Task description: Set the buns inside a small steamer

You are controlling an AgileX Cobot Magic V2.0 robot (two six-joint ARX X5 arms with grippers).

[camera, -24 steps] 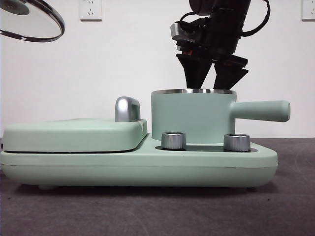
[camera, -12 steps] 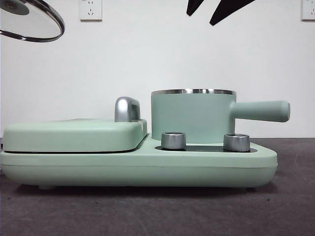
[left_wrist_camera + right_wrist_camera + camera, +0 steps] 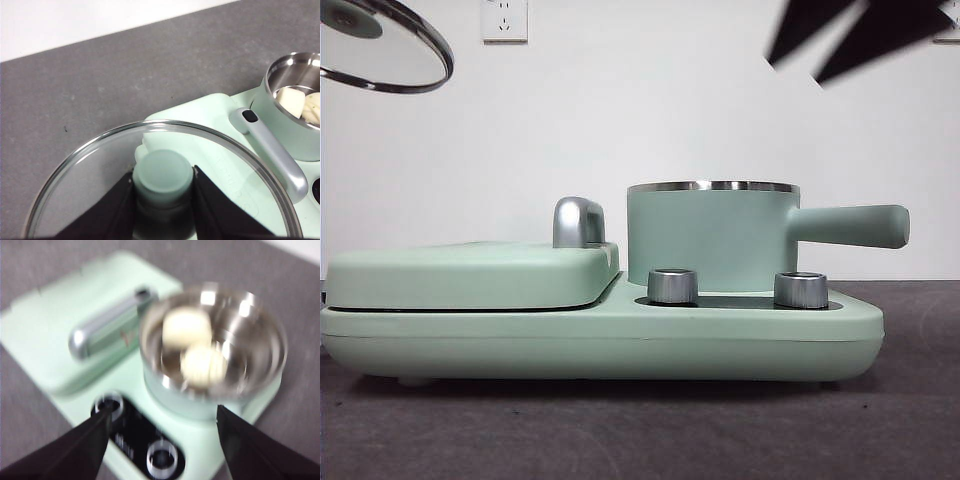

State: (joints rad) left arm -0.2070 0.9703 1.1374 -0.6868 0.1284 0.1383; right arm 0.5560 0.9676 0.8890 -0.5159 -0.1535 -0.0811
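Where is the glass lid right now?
The left gripper holds the glass lid by its green knob, raised beside the open steamer, above the grill plate.

Both buns (image 3: 195, 347) are sitting side by side in the small steamer (image 3: 710, 240), which is standing beside the grill plate (image 3: 470, 272) on the green appliance's base.

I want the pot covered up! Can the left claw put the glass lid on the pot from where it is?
Probably yes. The left claw is shut on the glass lid's knob, held up beside the small steamer. The steamer's top is open, both buns sit inside, and the right claw is raised above it, so that may need clearing.
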